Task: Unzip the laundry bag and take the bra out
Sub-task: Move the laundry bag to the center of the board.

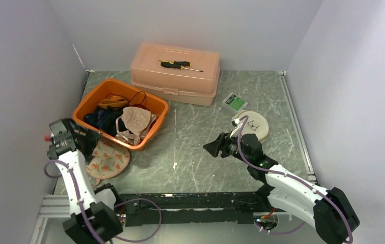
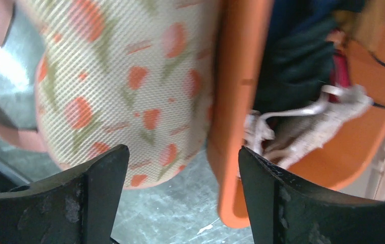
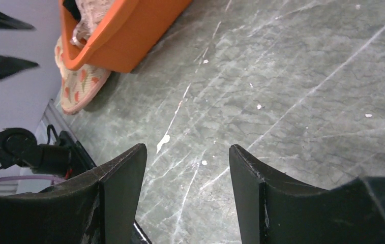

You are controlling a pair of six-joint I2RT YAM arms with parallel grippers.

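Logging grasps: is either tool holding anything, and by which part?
Nothing is held: the left tool stands open above the orange-flowered mesh laundry bag, the right tool open above the grey table.

Pink toolbox (image 1: 175, 72) sits at the back of the green marbled table (image 1: 200, 147), a black screwdriver (image 1: 179, 64) lying on its lid. Front-left of it, an orange bin (image 1: 91, 97) holds dark clothes (image 1: 101, 119). Off right, a small green-and-white packet (image 1: 235, 102), a round cream disc (image 1: 254, 124) just beside it.

No lettering can be read anywhere; the green label on the small white box (image 1: 235, 102) is too small to make out.
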